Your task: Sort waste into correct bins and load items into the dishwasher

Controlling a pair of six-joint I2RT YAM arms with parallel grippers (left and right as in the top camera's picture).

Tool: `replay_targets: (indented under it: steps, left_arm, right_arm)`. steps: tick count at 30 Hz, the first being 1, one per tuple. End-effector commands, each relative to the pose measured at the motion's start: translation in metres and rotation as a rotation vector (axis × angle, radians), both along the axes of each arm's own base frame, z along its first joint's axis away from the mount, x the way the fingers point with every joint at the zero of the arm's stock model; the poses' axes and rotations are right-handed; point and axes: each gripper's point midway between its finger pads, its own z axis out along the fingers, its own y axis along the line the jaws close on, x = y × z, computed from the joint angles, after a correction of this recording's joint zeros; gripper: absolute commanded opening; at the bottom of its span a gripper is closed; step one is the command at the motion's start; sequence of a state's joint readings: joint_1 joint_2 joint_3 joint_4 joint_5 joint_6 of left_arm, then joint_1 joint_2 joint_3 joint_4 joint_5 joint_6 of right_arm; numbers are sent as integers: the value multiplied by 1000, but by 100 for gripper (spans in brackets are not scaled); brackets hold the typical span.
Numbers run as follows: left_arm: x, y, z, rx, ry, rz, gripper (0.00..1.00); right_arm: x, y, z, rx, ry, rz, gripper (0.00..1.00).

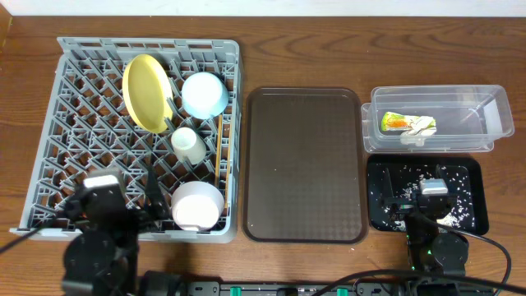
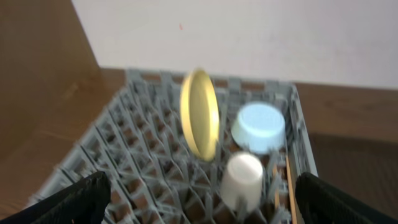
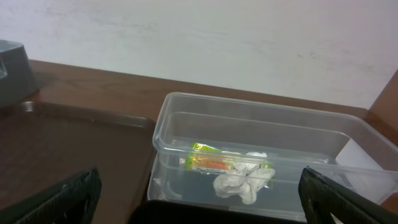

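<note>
The grey dishwasher rack holds the yellow plate on edge, the light blue bowl, the white cup, the white bowl and the chopsticks. In the clear tub lie the snack wrapper and the paper scrap. White crumbs dot the black tray. My left gripper hovers open over the rack's near side, facing the cup. Over the black tray, my right gripper is open and empty, facing the tub.
The brown serving tray lies bare between the rack and the bins. The tub and black tray stand one behind the other at the right. Brown tabletop surrounds everything, and a white wall stands beyond the far edge.
</note>
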State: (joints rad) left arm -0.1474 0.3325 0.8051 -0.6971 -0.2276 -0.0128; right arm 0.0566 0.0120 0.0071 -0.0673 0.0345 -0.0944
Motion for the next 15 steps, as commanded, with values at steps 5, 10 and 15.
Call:
replay_targets:
  steps: [5,10,15]
  left_arm:
    - [15,-12,-28,-138,-145,-47,96]
    - [28,-13,-23,-187,-319,-52,96]
    - [32,-13,-13,-197,-512,-68,96]
  right_arm:
    - [0,-1,0,11,0,-7,99]
    - [0,-1,0,11,0,-7,99]
    - [0,-1,0,11,0,-7,99]
